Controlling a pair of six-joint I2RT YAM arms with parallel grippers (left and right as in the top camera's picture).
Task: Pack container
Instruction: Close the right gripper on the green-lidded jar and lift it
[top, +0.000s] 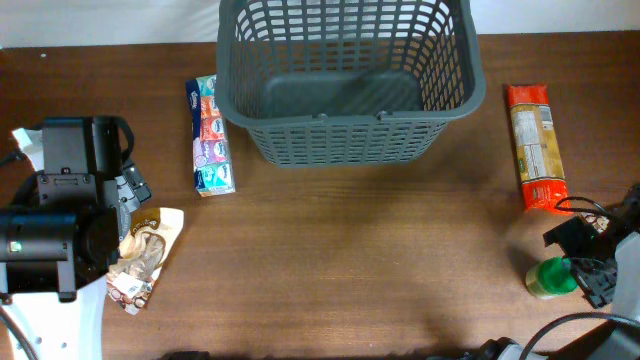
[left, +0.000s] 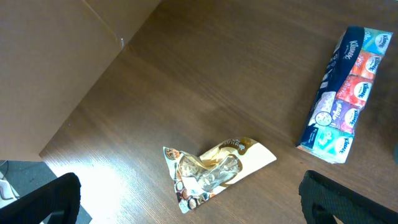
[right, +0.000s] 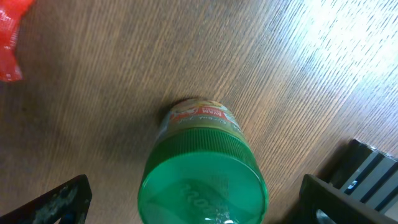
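The dark grey slotted basket (top: 345, 75) stands at the back middle of the table with nothing in it. A tissue multipack (top: 211, 135) lies left of it, also in the left wrist view (left: 344, 96). A crumpled snack packet (top: 143, 258) lies at the left, just ahead of my open left gripper (left: 189, 202). A red pasta packet (top: 535, 147) lies at the right. A jar with a green lid (top: 553, 277) stands at the front right. My right gripper (right: 193, 199) is open with a finger on each side of the jar (right: 204, 171), not touching it.
The left arm's black body (top: 60, 215) sits at the left edge over a white base. The table's left edge meets a cardboard-coloured surface (left: 56, 56). A corner of the red packet (right: 11, 37) shows in the right wrist view.
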